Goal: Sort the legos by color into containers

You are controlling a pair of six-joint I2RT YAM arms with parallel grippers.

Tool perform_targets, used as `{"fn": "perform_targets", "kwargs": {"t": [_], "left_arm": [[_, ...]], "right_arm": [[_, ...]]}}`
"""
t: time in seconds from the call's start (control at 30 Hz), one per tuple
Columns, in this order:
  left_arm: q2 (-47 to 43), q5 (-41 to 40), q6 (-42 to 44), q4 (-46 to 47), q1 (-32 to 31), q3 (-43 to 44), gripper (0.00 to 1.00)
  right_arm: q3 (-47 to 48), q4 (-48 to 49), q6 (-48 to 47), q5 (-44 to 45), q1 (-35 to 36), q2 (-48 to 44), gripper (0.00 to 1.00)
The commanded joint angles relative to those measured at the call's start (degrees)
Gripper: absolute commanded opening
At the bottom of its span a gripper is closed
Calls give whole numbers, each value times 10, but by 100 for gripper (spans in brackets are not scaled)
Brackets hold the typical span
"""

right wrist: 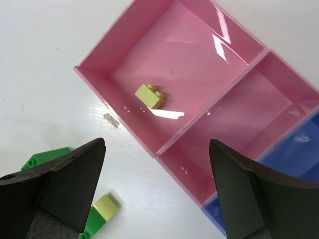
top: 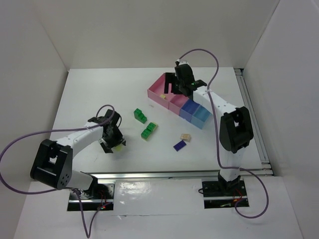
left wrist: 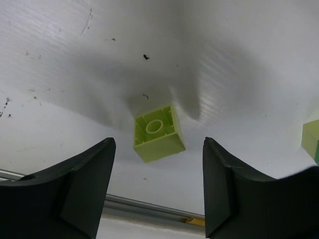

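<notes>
A pale yellow-green lego (left wrist: 158, 133) lies on the white table with its hollow underside showing, between and just ahead of my left gripper's (left wrist: 158, 169) open fingers, untouched. In the top view the left gripper (top: 113, 142) is low at the table's left. My right gripper (right wrist: 157, 194) is open and empty, hovering over the near rim of the pink containers (top: 162, 89). The larger pink tray (right wrist: 99, 59) holds one pale yellow-green lego (right wrist: 149, 95). The smaller pink tray (right wrist: 294, 94) and blue tray (right wrist: 304, 159) look empty.
Loose on the table's middle: a green lego (top: 140, 115), a green and pale stack (top: 149, 131), a beige lego (top: 185, 136), a flat purple-blue lego (top: 180, 145). The light blue trays (top: 201, 118) end the row. White walls enclose the table.
</notes>
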Motion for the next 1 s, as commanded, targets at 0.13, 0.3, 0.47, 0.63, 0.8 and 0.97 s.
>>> {"fn": "perform_targets", "kwargs": {"t": [0.13,0.3,0.47,0.63,0.8,0.97], "left_arm": [[31,-26,-15,31,-3,24,47],[24,-11,4,25,-8,40,26],[7,29,69,-1,-15,142,24],[41,43,108,1,-34,290,26],[174,61,144,25,-46,465,26],[283,70,172,119,-57,568,26]], "right_arm": [[-74,19,-17,13,-9,-58,92],[-134,31,-10,29,-14,-101,92],[-223,50,12,78,-14,-186,92],[-298,45,47,136,-9,-299,92],[-370,1,97,162,2,-442,92],[-421,-9,104,181,37,-575,92]]}}
